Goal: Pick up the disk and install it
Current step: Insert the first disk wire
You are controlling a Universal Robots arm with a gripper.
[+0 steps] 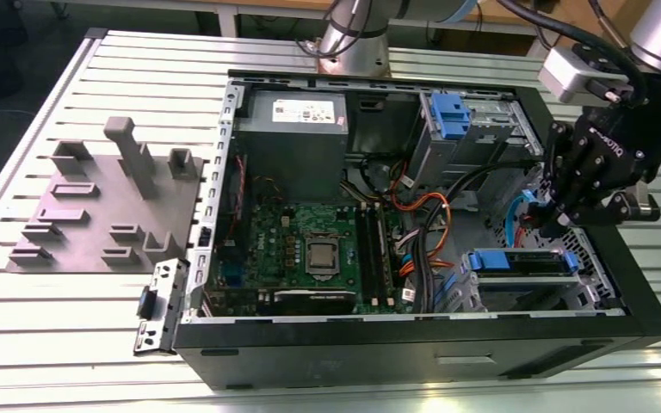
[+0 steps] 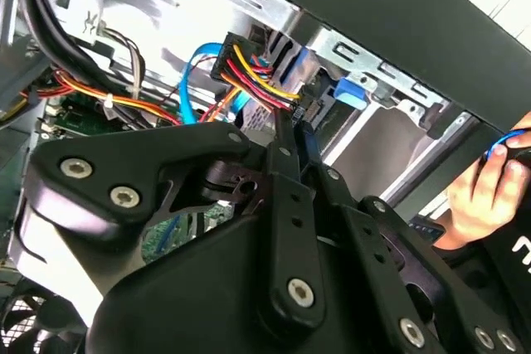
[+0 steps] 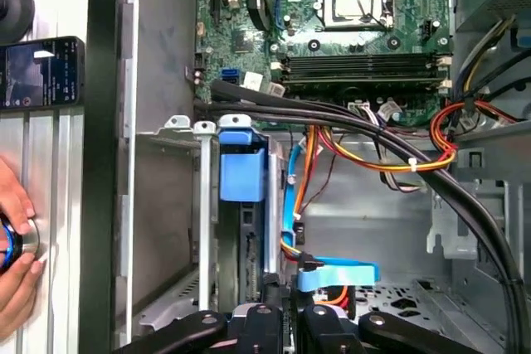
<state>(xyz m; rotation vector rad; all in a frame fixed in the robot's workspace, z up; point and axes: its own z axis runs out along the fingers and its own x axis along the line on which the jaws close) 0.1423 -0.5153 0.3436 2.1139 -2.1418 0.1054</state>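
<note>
Disk seated in the bay, end effector at its edge

My end effector [image 1: 560, 219] hangs inside the computer case [image 1: 423, 344], just above the drive cage [image 1: 526, 288] at its front corner, fingers [image 3: 286, 321] drawn together with a cable between them. Judging by this, installation is at the cabling stage; finishing calls for a straight, gentle press of the cable's connector into the disk. The disk [image 1: 522, 262] sits in the cage, silver-grey between blue rails, blue tab outward.
</note>
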